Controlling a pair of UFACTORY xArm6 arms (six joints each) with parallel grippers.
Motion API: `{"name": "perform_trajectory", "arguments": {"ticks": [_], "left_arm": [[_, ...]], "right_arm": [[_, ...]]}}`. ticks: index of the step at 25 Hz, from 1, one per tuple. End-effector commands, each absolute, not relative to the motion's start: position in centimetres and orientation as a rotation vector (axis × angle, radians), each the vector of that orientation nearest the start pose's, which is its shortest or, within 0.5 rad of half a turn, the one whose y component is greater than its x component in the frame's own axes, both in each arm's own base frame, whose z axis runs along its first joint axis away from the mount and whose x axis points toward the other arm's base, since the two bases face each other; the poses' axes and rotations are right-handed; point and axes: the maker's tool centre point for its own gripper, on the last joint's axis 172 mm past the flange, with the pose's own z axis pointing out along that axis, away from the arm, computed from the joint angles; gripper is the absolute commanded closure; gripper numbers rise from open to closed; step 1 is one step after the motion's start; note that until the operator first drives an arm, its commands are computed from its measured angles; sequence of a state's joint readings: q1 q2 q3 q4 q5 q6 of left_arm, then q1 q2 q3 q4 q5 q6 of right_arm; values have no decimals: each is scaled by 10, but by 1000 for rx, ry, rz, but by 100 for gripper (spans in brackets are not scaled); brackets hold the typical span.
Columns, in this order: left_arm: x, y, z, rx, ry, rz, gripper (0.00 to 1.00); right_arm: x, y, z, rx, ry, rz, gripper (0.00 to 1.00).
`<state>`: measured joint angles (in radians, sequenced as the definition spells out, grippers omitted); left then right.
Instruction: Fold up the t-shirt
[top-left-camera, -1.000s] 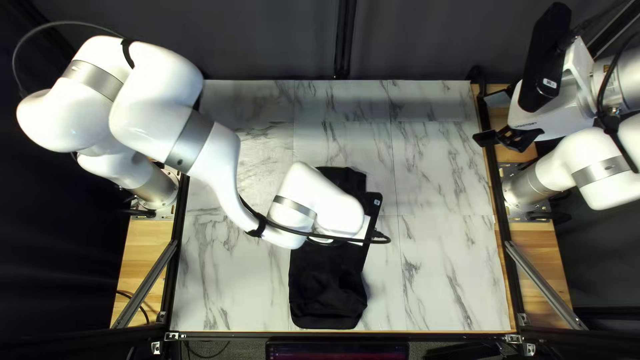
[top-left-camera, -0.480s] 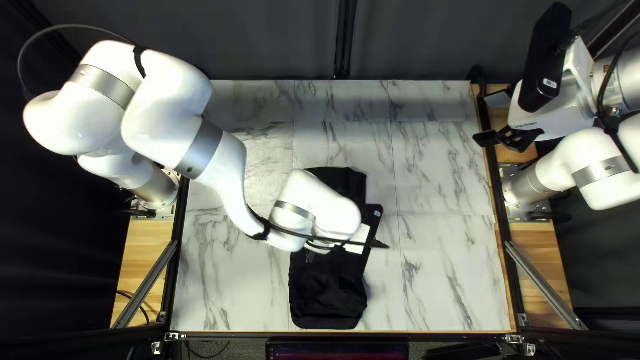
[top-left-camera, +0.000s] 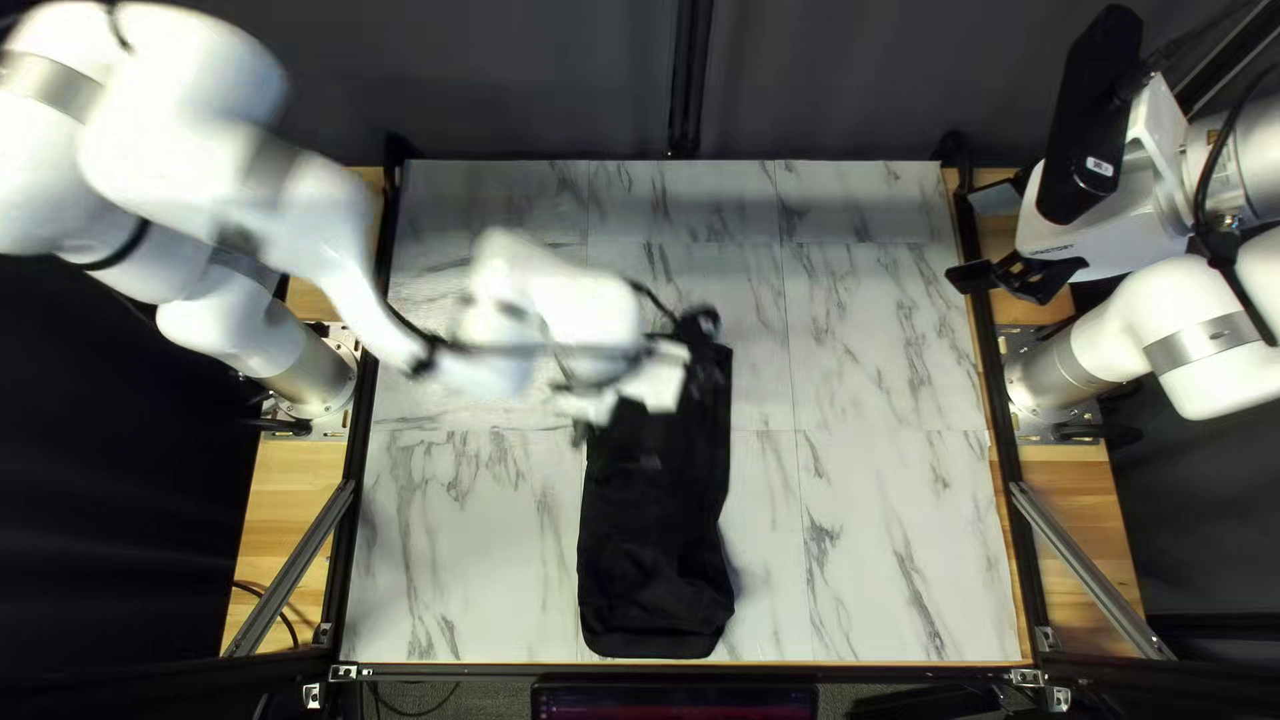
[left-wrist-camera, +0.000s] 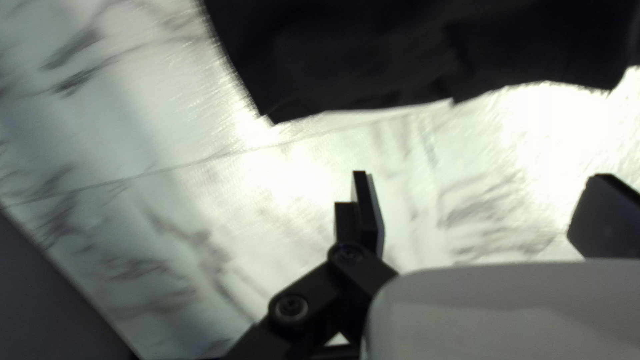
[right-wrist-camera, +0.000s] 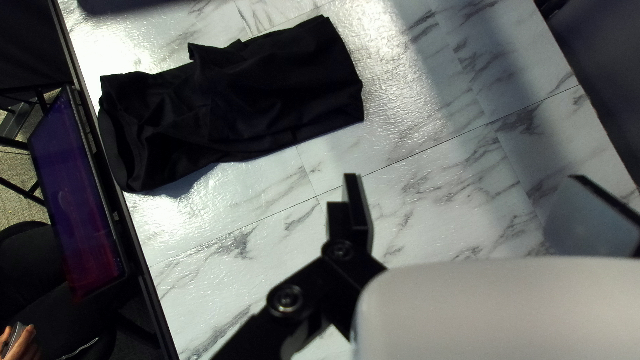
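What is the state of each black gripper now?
Left black gripper: open, jaws apart, holding nothing.
Right black gripper: open, jaws apart, holding nothing.

Top left view, seen from above the near edge: our black t-shirt (top-left-camera: 654, 574) lies as a long, narrow shape on the marble-patterned table (top-left-camera: 894, 574), its near end close to the near edge. Our left arm (top-left-camera: 314, 227), blurred, reaches across from the left, its outer end above the t-shirt's far part. Our right arm (top-left-camera: 1194, 340) stands at the right edge. We note 1 dark curtain (top-left-camera: 534, 94) behind the table and 1 screen (top-left-camera: 674, 704) just beyond its near edge.
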<state>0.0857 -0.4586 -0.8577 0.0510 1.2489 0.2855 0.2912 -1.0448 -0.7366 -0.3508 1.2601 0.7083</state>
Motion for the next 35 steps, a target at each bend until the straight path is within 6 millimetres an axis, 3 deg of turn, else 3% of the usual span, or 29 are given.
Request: {"name": "perform_trajectory", "arguments": {"ticks": [1, 4, 21, 28, 35], "left_arm": [[325, 85, 326, -3052, 337, -136, 0], [318, 92, 342, -3045, 370, -196, 0], [321, 92, 341, -3041, 384, -208, 0], [348, 111, 277, -3059, 429, -306, 0], [353, 110, 253, -2980, 527, -343, 0]], "right_arm": [[307, 8, 422, -2990, 604, -982, 0], [307, 8, 422, -2990, 604, -982, 0], [307, 8, 422, -2990, 604, -982, 0], [307, 8, 422, -2990, 604, -982, 0], [307, 8, 422, -2990, 604, -982, 0]]}}
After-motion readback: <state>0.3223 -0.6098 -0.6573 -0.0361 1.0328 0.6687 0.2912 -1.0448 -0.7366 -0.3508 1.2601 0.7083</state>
